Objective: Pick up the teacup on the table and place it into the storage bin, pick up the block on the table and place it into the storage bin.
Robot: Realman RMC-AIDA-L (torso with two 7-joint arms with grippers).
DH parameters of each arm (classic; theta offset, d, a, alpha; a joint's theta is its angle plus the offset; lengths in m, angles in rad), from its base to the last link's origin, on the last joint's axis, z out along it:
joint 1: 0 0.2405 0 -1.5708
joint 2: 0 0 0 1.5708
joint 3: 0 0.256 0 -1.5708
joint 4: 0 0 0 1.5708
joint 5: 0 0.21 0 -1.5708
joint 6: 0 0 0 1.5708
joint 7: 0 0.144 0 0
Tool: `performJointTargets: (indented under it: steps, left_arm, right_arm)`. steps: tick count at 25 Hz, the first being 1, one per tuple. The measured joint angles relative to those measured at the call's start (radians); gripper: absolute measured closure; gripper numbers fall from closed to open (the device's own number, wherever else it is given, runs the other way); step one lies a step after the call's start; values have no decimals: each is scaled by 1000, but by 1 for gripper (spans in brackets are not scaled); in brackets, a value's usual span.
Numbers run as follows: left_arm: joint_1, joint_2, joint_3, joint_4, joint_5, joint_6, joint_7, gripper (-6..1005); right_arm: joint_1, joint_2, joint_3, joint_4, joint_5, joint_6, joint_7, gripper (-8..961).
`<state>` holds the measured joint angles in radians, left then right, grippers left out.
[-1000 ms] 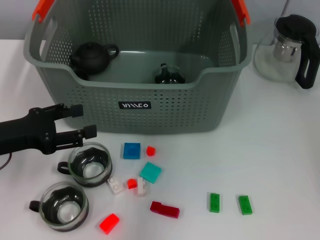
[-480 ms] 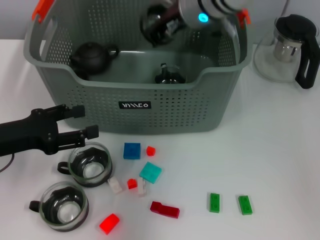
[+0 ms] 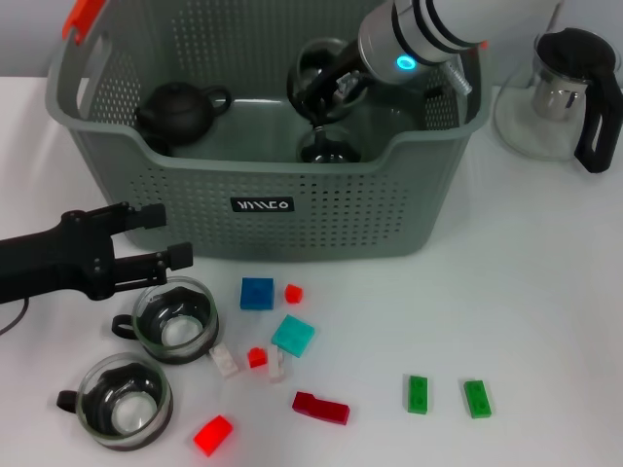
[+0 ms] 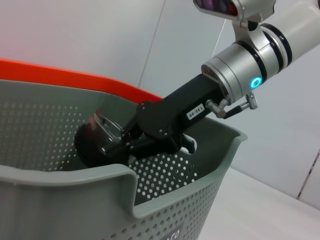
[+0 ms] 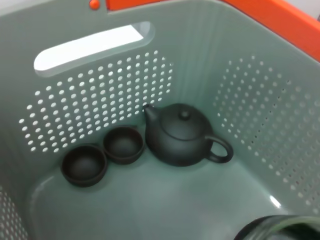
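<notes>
The grey-green storage bin (image 3: pixel 292 185) stands at the back of the table. Above its inside, my right gripper (image 3: pixel 326 95) is shut on a glass teacup (image 3: pixel 313 70); the left wrist view shows that gripper (image 4: pixel 125 145) holding the teacup (image 4: pixel 97 140) just inside the bin's rim (image 4: pixel 75 175). My left gripper (image 3: pixel 165 233) is open, well above the table just behind another teacup (image 3: pixel 175 319). A third teacup (image 3: pixel 125 399) sits nearer the front. Blocks lie loose, among them a blue block (image 3: pixel 256 293), a teal one (image 3: pixel 292 336) and a dark red one (image 3: pixel 321 408).
In the bin are a black teapot (image 3: pixel 180 109), a glass cup (image 3: pixel 329 148) and two small dark cups (image 5: pixel 123 144). A glass teapot with a black handle (image 3: pixel 569 92) stands at the back right. Two green blocks (image 3: pixel 418 394) lie at the front right.
My right arm has come into view from above with the teacup and lowered it towards the bin's inside. The left arm has hardly moved.
</notes>
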<state>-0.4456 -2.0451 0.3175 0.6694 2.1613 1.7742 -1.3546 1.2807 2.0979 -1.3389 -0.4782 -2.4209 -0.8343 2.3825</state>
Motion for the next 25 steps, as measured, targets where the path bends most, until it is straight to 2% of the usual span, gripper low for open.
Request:
performJointTargets:
  steps: [5, 9, 12, 16, 18, 20, 22, 25]
  left_arm:
    - [4, -3, 0, -1, 0, -1, 3, 191]
    - [8, -3, 0, -1, 0, -1, 4, 191]
    - [10, -3, 0, -1, 0, -1, 5, 191]
    - [10, -3, 0, -1, 0, 2, 5, 190]
    - [9, -3, 0, -1, 0, 5, 5, 190]
    - [8, -3, 0, -1, 0, 6, 5, 190]
    - [7, -3, 0, -1, 0, 7, 5, 190]
    - [2, -3, 0, -1, -6, 6, 1, 190]
  right_arm:
    - [-5, -1, 28, -9, 3, -11, 5, 879]
    - [-46, -3, 83, -92, 10, -48, 2, 702]
    - [-145, -1, 128, -278, 66, -108, -12, 598]
    - [-347, -4, 169, -587, 367, -210, -119, 477]
    - [-450, -4, 208, -673, 573, -277, -236, 417]
    - [-555, -6, 258, -693, 804, -379, -388, 370]
    - [-637, -6, 301, -655, 993, -512, -530, 323]
    - [-736, -6, 363, -534, 1164, -736, -722, 276]
